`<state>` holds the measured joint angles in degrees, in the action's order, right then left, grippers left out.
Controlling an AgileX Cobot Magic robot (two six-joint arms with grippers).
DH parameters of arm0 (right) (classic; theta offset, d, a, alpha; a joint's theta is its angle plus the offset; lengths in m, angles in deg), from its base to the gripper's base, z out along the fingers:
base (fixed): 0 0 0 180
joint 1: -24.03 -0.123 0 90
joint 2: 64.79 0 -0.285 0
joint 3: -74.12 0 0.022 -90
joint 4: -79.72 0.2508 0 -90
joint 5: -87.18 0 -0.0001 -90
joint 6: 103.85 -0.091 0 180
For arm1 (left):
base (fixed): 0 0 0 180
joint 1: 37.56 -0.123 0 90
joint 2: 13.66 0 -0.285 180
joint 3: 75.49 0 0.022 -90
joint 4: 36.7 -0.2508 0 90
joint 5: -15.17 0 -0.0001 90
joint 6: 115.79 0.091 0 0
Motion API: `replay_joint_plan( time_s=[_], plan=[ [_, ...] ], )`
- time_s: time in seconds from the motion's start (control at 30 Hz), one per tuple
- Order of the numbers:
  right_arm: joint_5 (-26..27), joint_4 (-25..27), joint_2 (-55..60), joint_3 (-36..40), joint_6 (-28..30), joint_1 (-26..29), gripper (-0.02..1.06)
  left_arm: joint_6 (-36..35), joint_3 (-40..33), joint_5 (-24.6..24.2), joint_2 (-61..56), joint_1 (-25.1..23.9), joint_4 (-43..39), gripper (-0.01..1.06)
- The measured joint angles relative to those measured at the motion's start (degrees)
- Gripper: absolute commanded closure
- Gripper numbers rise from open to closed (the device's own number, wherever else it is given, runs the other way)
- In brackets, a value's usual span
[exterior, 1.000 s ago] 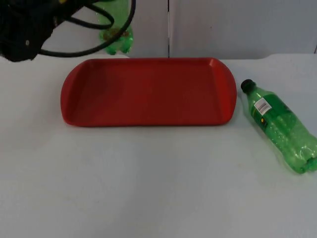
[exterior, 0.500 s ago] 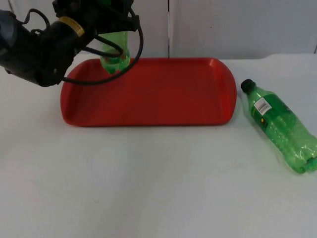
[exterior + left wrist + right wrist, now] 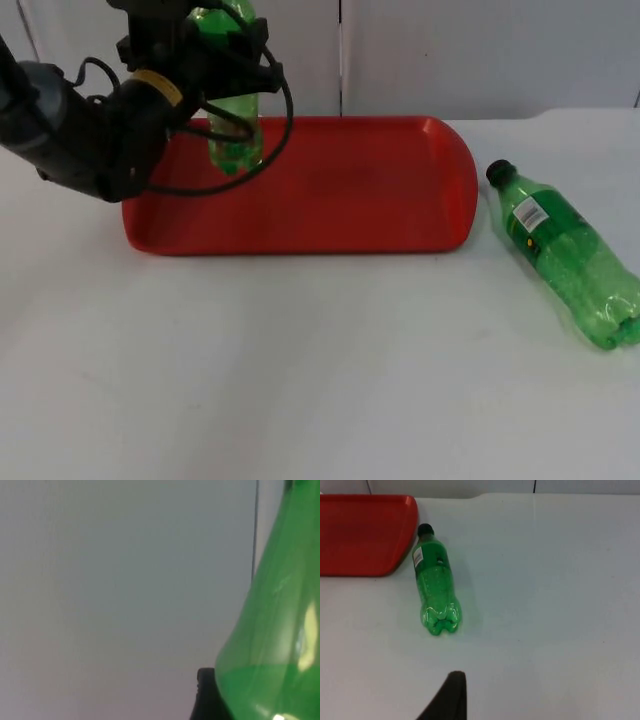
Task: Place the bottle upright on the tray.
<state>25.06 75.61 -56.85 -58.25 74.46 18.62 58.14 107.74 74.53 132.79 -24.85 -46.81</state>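
Observation:
A red tray lies across the far middle of the white table. My left gripper is shut on a green plastic bottle and holds it roughly upright over the tray's back left part. I cannot tell whether its base touches the tray. The left wrist view has this bottle close up beside a black fingertip. A second green bottle with a black cap lies on its side on the table right of the tray. My right gripper waits above the table near this lying bottle.
The grey partition wall stands directly behind the tray. The tray's right end lies next to the lying bottle's cap. White table top stretches in front of the tray.
The left arm has swung in from the upper left corner, carrying the green bottle from behind the tray's back edge to above its back left part, and lower.

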Motion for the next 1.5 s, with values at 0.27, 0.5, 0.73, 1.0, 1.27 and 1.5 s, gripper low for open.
replay_joint_plan(
  time_s=[0.27, 0.5, 0.73, 1.0, 1.27, 1.5],
  plan=[
    [0.0, 0.0, 0.0, 0.0, 0.0, 0.0, 0.0, 0.0, 0.0, 0.1, 2.5, 0.0, 0.0, 1.05],
    [0.0, 0.0, 0.0, 0.0, 0.0, 0.0, 0.0, 0.1, 0.1, 0.1, 2.6, 0.0, 0.0, 1.05],
    [0.0, 0.0, 0.0, 0.0, 0.0, 0.0, 0.0, 0.1, 0.1, 0.1, 2.6, 0.0, -0.1, 0.59],
    [0.0, 0.0, 0.0, 0.0, 0.0, 0.0, 0.0, -1.0, 0.1, 0.1, 2.6, 0.0, -0.3, 0.18],
    [0.0, 0.0, 0.0, 0.0, 0.0, 0.0, 0.0, -2.8, 0.1, 0.1, 2.6, 0.0, -0.5, 0.17],
    [0.0, 0.0, 0.0, 0.0, -0.3, 0.0, 0.0, -2.9, 0.1, 0.1, 2.6, 0.0, -0.8, 0.17]
  ],
)
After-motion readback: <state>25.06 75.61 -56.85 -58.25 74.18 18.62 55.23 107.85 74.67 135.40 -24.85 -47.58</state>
